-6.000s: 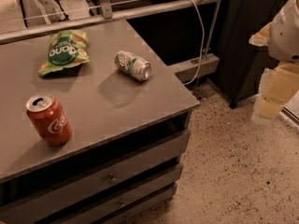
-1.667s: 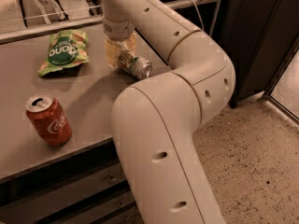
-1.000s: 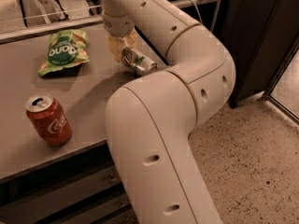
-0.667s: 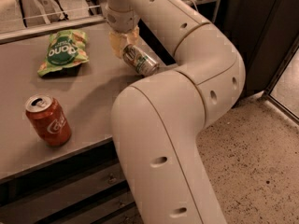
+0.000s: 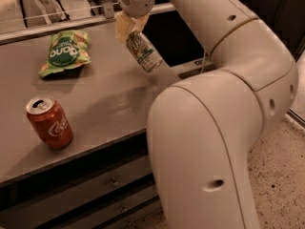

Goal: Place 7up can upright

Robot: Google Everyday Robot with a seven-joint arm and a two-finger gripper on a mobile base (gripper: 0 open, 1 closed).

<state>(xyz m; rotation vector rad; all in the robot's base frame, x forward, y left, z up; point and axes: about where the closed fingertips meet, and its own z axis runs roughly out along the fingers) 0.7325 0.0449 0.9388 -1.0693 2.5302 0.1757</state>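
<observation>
The 7up can [image 5: 143, 51], silvery with a pale green-and-white label, hangs tilted above the grey table [image 5: 95, 104], its lower end pointing down and to the right. My gripper [image 5: 127, 30] is shut on the can's upper end and holds it clear of the tabletop, near the table's back right part. My big white arm [image 5: 214, 109] fills the right half of the view.
A red cola can [image 5: 49, 122] stands upright near the table's front left. A green snack bag [image 5: 64, 51] lies at the back left. Drawers [image 5: 86, 194] sit under the tabletop. Speckled floor [image 5: 281, 175] is at the right.
The can lay on its side on the table; my gripper came down on it, closed on it and has lifted it, tilting it more toward upright.
</observation>
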